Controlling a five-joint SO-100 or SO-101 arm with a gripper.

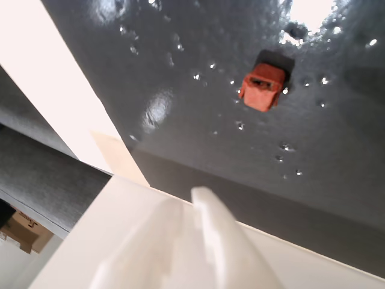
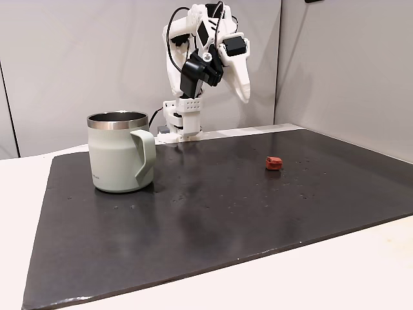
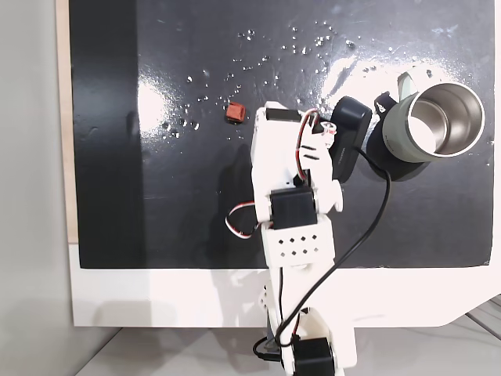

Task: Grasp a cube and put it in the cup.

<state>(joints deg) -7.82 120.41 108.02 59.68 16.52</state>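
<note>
Cube: tiny red-orange block (image 2: 273, 163) lying on the dark grey mat (image 2: 213, 206), well right of the mug in the side fixed view.
Cup: pale sage-green mug, steel rim (image 2: 120, 152), upright, inside empty from above.
Gripper: white two-finger tool (image 2: 243, 95) raised above the mat, holding nothing; how far open, cannot tell.
Wrist view: cube (image 1: 263, 88) ahead of the blurred white finger (image 1: 225, 241).
</note>
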